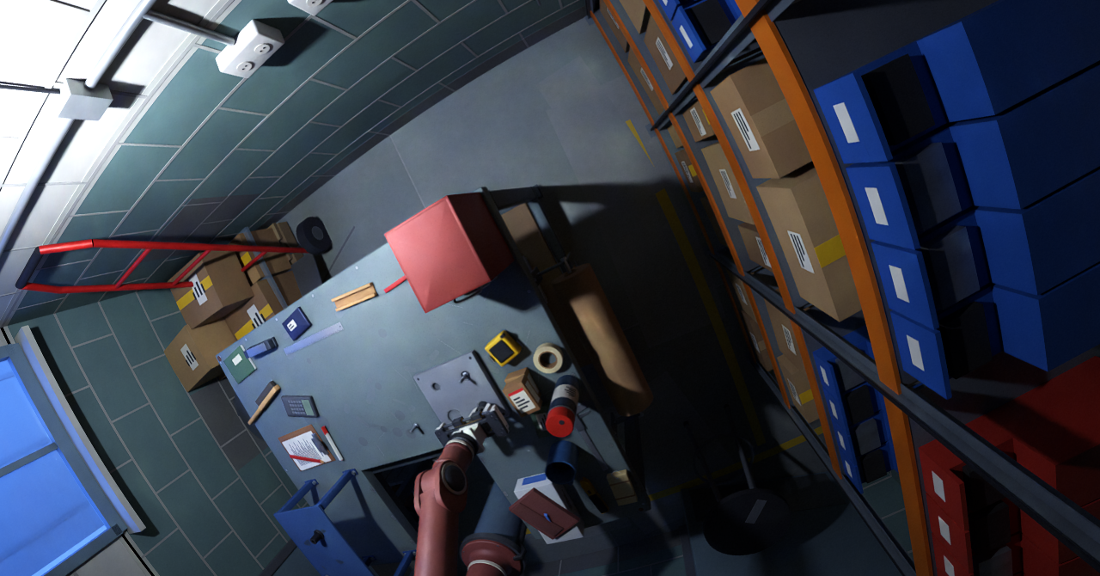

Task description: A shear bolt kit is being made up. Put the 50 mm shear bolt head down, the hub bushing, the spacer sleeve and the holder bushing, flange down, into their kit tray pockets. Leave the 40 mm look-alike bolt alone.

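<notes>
The grey kit tray [454, 390] lies flat on the blue-grey bench, and my gripper [471, 421] hovers over its near edge, closed on a small part that is too small and too hidden to name. One dark bolt-like part [465, 376] stands or lies on the tray's far half. Another small dark part [415, 427] lies on the bench just left of the tray's near corner. The tray's pockets under my gripper are hidden by the hand.
A small labelled cardboard box [523, 390] sits right of the tray, with a red-ended cylinder [561, 407], a tape roll [548, 356] and a yellow-black block [503, 347] nearby. A large red box [450, 249] stands at the bench's far end. A calculator [299, 405] and clipboard [305, 447] lie left.
</notes>
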You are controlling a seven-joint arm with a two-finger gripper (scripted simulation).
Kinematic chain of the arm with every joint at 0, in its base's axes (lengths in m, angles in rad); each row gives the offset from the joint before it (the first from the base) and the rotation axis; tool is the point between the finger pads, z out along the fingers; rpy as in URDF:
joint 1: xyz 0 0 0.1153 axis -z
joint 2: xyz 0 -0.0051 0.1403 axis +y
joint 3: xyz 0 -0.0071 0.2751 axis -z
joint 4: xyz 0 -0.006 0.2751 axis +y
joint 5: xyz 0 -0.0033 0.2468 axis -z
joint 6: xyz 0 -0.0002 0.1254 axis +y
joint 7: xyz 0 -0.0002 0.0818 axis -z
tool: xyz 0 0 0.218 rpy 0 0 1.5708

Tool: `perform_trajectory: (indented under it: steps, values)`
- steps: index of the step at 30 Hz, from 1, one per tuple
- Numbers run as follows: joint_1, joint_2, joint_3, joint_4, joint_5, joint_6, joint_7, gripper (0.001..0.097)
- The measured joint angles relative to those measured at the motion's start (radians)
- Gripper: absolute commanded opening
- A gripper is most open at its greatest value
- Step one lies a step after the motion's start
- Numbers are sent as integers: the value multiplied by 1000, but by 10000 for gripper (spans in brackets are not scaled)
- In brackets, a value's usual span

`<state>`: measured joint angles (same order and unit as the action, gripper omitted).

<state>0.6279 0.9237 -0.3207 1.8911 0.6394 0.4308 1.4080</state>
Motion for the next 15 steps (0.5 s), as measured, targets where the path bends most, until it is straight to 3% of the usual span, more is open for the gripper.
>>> perform_trajectory:
  steps: [7,15]
  values:
    - [1,0,2,-2,1,0,0,435]
    - [1,0,2,-2,1,0,0,435]
